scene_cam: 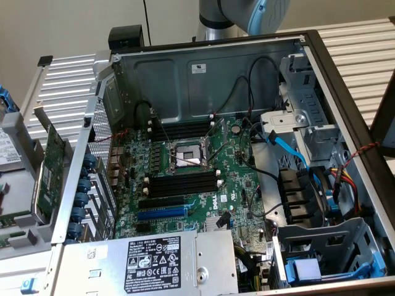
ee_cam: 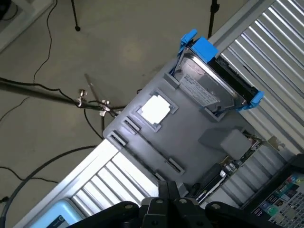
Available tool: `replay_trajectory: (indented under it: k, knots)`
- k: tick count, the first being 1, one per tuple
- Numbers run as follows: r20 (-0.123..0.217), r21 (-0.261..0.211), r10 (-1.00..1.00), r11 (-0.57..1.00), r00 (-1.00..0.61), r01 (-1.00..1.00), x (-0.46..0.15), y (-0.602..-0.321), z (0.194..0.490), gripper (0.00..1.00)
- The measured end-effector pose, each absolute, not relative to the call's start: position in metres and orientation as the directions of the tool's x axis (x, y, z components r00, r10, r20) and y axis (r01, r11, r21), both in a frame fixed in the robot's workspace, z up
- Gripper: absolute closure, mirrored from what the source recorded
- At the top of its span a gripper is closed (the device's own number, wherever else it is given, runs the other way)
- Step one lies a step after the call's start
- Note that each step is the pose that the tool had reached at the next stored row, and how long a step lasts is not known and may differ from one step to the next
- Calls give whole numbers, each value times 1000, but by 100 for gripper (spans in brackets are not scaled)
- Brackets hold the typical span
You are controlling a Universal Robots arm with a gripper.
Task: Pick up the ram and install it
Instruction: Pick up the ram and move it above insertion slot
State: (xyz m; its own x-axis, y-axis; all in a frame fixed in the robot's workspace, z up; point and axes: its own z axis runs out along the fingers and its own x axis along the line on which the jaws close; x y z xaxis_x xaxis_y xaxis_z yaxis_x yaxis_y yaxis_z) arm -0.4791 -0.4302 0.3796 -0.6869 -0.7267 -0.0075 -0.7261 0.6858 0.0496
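The arm's dark fingers are pressed together, empty, over a grey plastic tray carrying a silver hard drive in a blue bracket, on the slatted worktop.

1. A plain pale wall stands behind the workplace, and a black cable hangs down on it.
2. The table has a top of light metal slats.
3. The floor is grey and smooth, with dark cables across it.
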Motion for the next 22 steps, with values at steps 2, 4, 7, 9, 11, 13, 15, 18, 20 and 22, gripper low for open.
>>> replay_trajectory:
  k: [2,4,7,9,11,13,15,18,20,22]
  knots:
    - [-8,50,-751,659,-660,-751,-479,-430,380,89]
    - [-8,50,-775,631,-632,-774,-479,-430,380,89]
    - [-8,50,-808,588,-589,-807,-479,-430,379,89]
    - [-8,50,-828,559,-560,-828,-479,-430,379,89]
    - [-8,50,-849,528,-529,-848,-479,-430,379,89]
    - [-8,50,-867,497,-498,-866,-479,-430,379,89]
    - [-7,50,-884,466,-466,-884,-479,-430,379,89]
    - [-8,50,-909,417,-418,-908,-479,-430,379,89]
    - [-8,50,-923,383,-384,-922,-479,-430,379,89]
    - [-8,50,-937,349,-350,-936,-479,-430,379,89]
